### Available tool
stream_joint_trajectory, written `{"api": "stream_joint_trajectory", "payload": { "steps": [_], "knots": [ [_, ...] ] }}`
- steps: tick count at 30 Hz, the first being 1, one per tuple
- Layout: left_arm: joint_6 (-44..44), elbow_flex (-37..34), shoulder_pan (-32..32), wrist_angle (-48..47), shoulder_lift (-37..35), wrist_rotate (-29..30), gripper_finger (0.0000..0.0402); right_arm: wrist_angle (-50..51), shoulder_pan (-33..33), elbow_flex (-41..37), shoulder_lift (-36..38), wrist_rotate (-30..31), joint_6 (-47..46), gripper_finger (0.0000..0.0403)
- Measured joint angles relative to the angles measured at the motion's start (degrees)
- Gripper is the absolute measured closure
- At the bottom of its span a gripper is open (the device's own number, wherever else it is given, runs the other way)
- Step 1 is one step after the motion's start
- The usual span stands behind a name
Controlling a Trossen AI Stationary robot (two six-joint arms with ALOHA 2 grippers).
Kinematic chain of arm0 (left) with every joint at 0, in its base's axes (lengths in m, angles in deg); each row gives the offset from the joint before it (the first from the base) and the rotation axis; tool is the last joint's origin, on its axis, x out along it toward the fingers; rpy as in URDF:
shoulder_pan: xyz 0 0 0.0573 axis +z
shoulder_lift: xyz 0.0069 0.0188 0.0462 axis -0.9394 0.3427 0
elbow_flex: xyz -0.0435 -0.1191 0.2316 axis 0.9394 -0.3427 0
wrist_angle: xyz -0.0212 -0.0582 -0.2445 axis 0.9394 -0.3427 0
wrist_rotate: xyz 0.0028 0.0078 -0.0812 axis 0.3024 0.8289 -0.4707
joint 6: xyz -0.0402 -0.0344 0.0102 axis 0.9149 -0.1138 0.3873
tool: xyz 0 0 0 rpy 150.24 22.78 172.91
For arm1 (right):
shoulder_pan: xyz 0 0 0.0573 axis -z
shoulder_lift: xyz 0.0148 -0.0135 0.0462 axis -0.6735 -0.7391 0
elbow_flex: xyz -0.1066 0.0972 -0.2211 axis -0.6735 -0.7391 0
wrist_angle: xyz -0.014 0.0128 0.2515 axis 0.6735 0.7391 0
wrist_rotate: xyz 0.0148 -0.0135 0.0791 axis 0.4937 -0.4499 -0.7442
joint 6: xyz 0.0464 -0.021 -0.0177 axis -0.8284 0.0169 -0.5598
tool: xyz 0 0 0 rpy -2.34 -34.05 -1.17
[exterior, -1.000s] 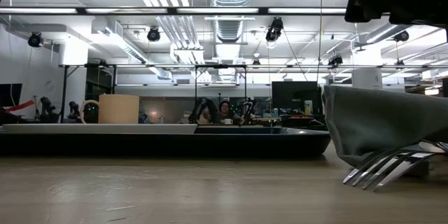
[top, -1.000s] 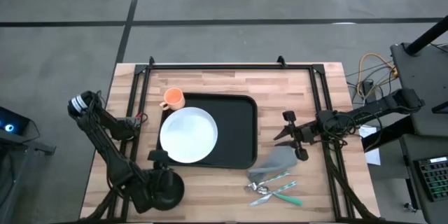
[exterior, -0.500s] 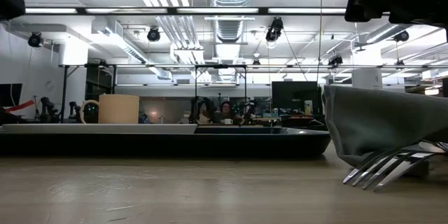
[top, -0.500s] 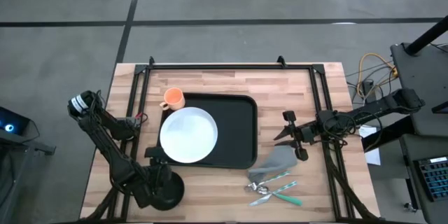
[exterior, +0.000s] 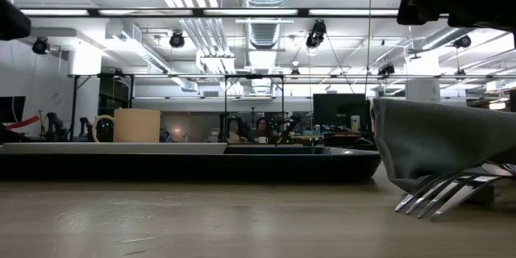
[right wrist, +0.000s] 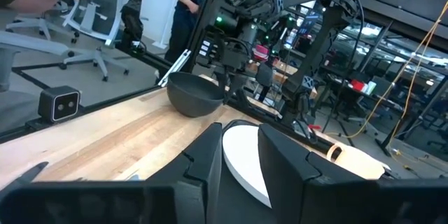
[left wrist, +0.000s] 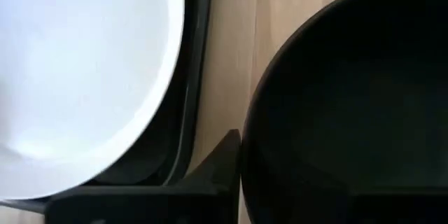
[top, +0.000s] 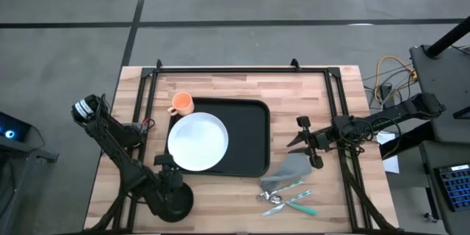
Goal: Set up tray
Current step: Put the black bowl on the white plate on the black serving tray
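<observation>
Your left gripper [top: 163, 183] is down at the near left corner of the table, right on the black bowl [top: 176, 200]. The wrist camera shows a dark finger [left wrist: 210, 171] pressed against the bowl's rim [left wrist: 246, 140], so the bowl looks gripped by its edge, though you cannot tell for sure because the second finger is out of sight. In the right wrist view the bowl [right wrist: 194, 94] seems to be still on the wood.

A rim pinch like that gives you little hold. If you swing fast, the bowl can tip or slip out.

Just beside the bowl lies the tray [top: 253, 141], in the middle of the table, with the white plate [top: 197, 142] on its left half, hanging slightly over the tray's left edge. Come in low and the bowl can clip the plate or catch the tray's raised rim and shove both. The free space is the tray's right half, so lift clear first.

The orange mug [top: 181, 103] stands at the tray's far left corner, off your likely path.

Your right gripper [top: 302, 141] waits to the right of the tray, fingers spread, holding nothing, above the grey napkin [top: 288, 170] and cutlery [top: 288, 197]. Keep it still so the arms do not meet over the tray.
</observation>
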Motion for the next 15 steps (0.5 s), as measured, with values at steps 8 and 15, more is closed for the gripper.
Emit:
{"api": "stream_joint_trajectory", "payload": {
  "steps": [8, 15],
  "knots": [
    [1.2, 3.5, 4.5, -0.1, -0.2, 1.1, 0.04, 0.1, 0.0, 0.0, 0.0, 0.0, 0.0, 0.033],
    [-1.5, 6.6, 8.6, -0.2, -2.9, 4.8, 0.0401, 0.1, 0.0, 0.0, 0.0, 0.0, 0.0, 0.0333]
  ]
}}
